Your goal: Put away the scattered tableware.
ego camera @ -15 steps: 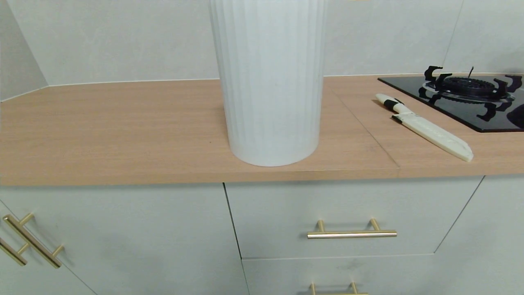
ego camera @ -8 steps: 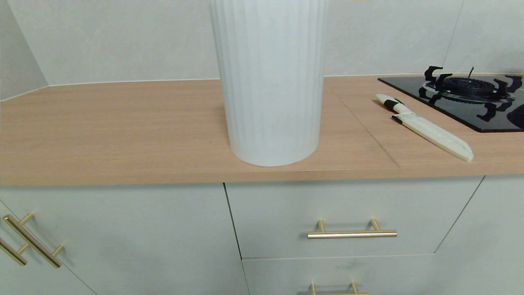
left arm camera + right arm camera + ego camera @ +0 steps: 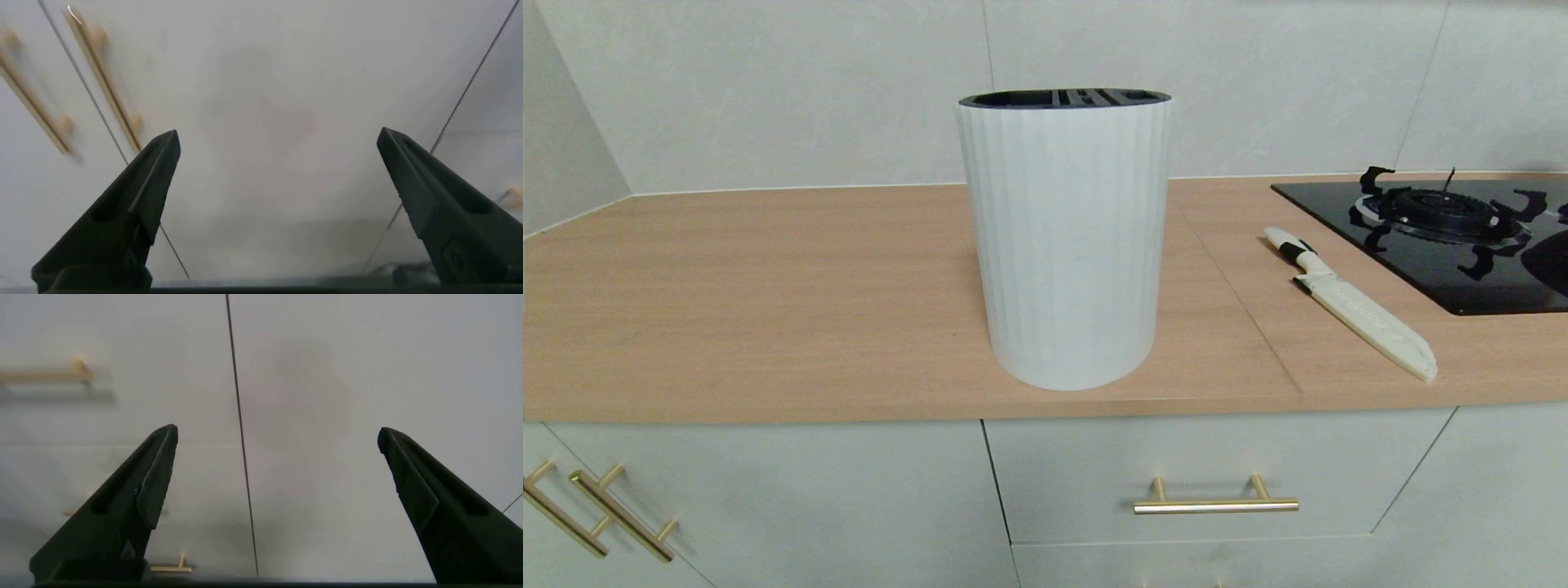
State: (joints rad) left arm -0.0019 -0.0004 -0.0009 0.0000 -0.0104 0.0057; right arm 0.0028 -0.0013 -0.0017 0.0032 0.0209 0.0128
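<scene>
Head view: the camera has tilted up since a second ago, so the black slotted top of the white holder [image 3: 1066, 245] now shows. The knife [image 3: 1349, 304] lies flat on the counter [image 3: 752, 302] as before, between the holder and the stove [image 3: 1437, 237].

Left wrist view: the left gripper [image 3: 276, 135] is spread wide and empty, facing a cabinet door [image 3: 278, 98].

Right wrist view: the right gripper [image 3: 276, 431] is likewise wide apart, holding nothing, before drawer fronts [image 3: 343, 392].

counter [image 3: 752, 310] with knife block [image 3: 1066, 245], knife [image 3: 1349, 304], hob [image 3: 1425, 253]
</scene>
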